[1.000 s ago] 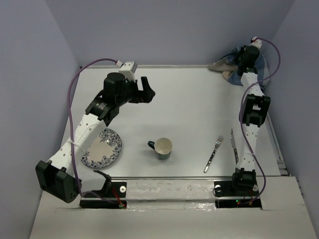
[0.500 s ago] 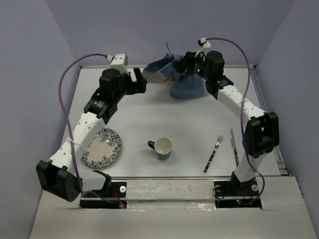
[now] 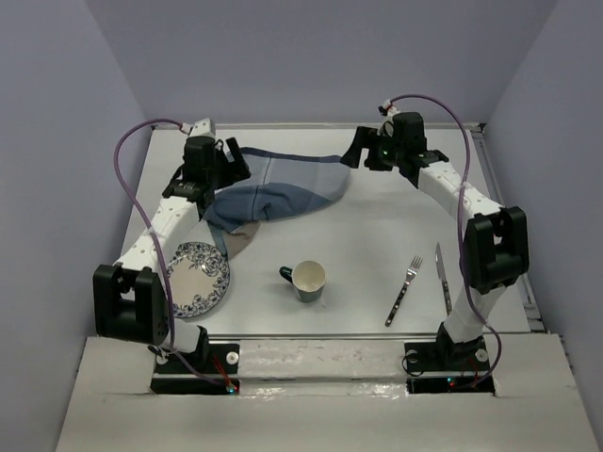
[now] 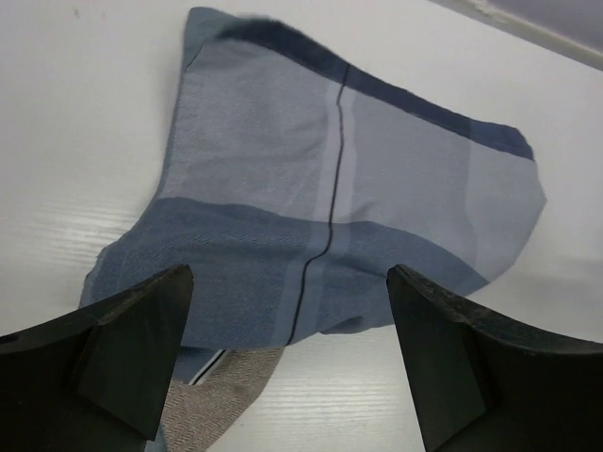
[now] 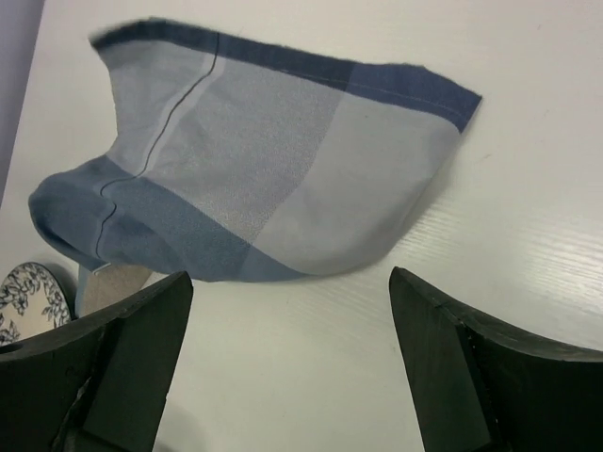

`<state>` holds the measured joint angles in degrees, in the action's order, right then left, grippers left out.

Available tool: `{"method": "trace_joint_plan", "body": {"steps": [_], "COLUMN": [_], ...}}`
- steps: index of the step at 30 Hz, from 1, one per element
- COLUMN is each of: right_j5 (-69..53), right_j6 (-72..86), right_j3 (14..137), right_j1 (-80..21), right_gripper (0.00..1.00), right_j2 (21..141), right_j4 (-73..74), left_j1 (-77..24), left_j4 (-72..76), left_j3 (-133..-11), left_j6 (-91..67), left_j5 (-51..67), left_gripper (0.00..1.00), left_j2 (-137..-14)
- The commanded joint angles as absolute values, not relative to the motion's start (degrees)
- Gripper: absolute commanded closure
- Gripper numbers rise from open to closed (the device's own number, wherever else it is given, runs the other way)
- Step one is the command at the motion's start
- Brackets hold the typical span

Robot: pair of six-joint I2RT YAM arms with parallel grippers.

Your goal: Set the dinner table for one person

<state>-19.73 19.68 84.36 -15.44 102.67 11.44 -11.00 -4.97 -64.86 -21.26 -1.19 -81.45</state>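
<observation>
The white dinner table (image 3: 377, 226) carries a blue-and-tan cloth mat (image 3: 278, 193) at its back left, rumpled and partly folded over itself. My left gripper (image 3: 234, 166) hovers open at the mat's left end. In the left wrist view the mat (image 4: 330, 207) lies beneath and ahead of the open left gripper (image 4: 287, 363), with nothing between its fingers. My right gripper (image 3: 361, 156) stands open just past the mat's right end. In the right wrist view the right gripper (image 5: 292, 367) is over bare table, short of the mat (image 5: 264, 169).
A blue-patterned plate (image 3: 193, 278) sits front left, close to the mat's tan corner, and shows in the right wrist view as the plate (image 5: 28, 292). A green mug (image 3: 306, 280) stands front centre. A fork (image 3: 403, 290) and a knife (image 3: 441, 275) lie front right.
My right gripper carried the mat from the back right corner to the back left, opened and let it drop. The left arm swung back to the mat's left end.
</observation>
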Motion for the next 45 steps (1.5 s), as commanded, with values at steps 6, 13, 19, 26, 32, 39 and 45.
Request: {"method": "trace_joint_plan", "body": {"steps": [6, 13, 19, 26, 32, 39, 45], "right_j5": [-24.96, -20.75, -20.92, -17.85, -16.70, -18.10, -19.34], "right_j6": [24.69, 29.61, 33.48, 33.66, 27.43, 21.63, 21.44], "right_j3": [96.93, 96.34, 95.45, 96.86, 95.80, 95.96, 102.90], "right_j1": [-17.04, -18.28, -18.28, -18.28, -18.28, -20.21, -20.74], "right_gripper": [0.00, 0.00, 0.36, 1.00, 1.00, 1.00, 1.00], "right_j2": [122.07, 126.03, 129.02, 125.08, 111.91, 93.09, 83.77], "right_j4": [13.45, 13.18, 7.66, 4.66, 11.67, 27.32, 35.76], "left_j1": [-6.68, -5.10, -4.92, -5.01, -5.01, -5.01, -5.01], "left_j4": [-10.36, -16.69, -16.44, -12.32, -8.09, -14.50, -22.12], "left_j3": [-63.54, -65.57, -65.74, -71.01, -81.80, -101.85, -122.80], "left_j6": [-23.12, -20.57, -20.13, -20.83, -22.41, -17.41, -13.19], "left_j5": [-8.43, -9.14, -5.98, -0.98, 1.68, -5.71, -3.79], "left_gripper": [0.06, 0.01, 0.01, 0.78, 1.00, 1.00, 1.00], "left_j2": [-84.37, -89.47, -95.09, -104.05, -104.24, -98.19, -100.09]}}
